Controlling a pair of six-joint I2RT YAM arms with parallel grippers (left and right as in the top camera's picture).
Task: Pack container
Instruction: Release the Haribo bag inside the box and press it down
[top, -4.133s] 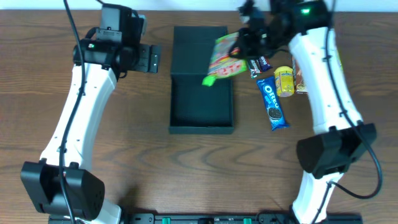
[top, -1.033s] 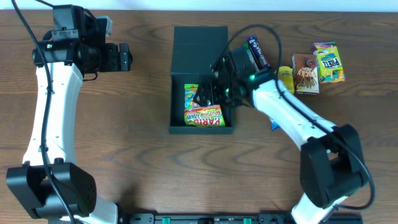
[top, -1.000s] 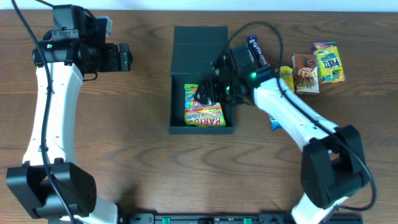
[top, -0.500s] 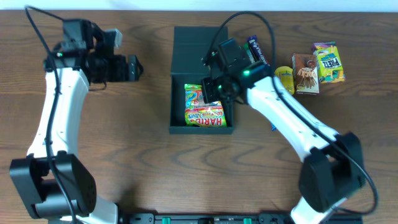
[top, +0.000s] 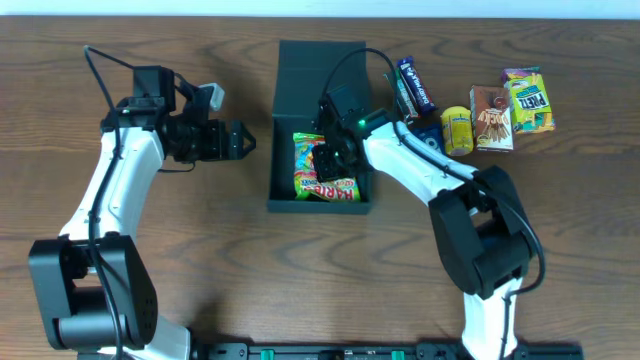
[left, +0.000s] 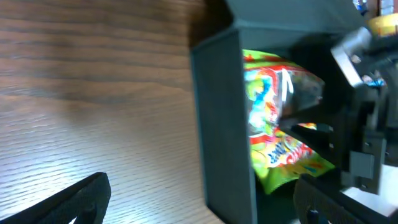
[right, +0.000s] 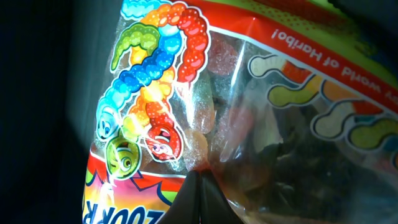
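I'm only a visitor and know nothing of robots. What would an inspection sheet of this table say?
Surface: brown wooden table, no spills seen.
Job's things: dark square cardboard container open, colourful gummy bag inside.
Clutter: dark wrapped bar, yellow tub, brown packet, green-yellow packet, beside the container.
Grippers: left gripper open, empty; right gripper low over the bag, grip unclear.
Cables: black cable arcs above the container's lid.
Surroundings: nothing seen.

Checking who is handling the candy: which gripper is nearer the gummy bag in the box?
Right. The right gripper is directly over the gummy bag inside the container. The left gripper is outside the container, beside its wall, with its jaws open.
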